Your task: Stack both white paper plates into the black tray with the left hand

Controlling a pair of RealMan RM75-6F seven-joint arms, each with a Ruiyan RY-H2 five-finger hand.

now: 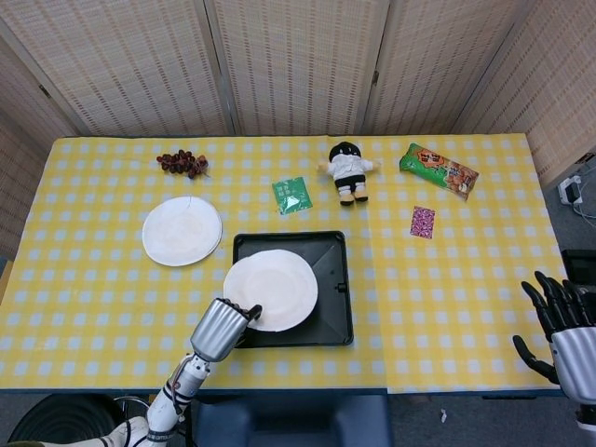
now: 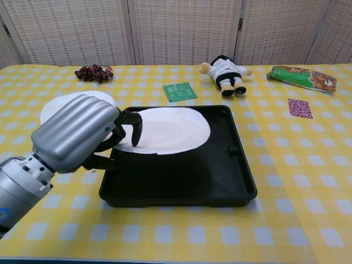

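the left hand holds one white paper plate by its near-left edge, the fingers curled over the rim, and the plate hangs above the black tray, tilted a little and reaching past the tray's left wall. the second plate lies flat on the worktop, just beside the tray's far-left corner, not yet touched.

what could go wrong, as i judge it: the plate is thin and held only at one edge, so it may bend or slip out before it is set down. because part of it passes over the left wall, a release here could leave it leaning on the wall instead of lying flat inside. the hand itself is close to the near-left corner of the tray, and lowering it could push the tray along the cloth. a small raised knob on the tray's right wall could also hold a plate up if it lands too far right.

hard to make out: the thumb under the plate is hidden, so how firm the grip is i cannot tell. in the chest view the hand covers the tray's left wall and part of the second plate. the right hand is cut by the frame edge in the head view, with fingers spread and nothing in it.
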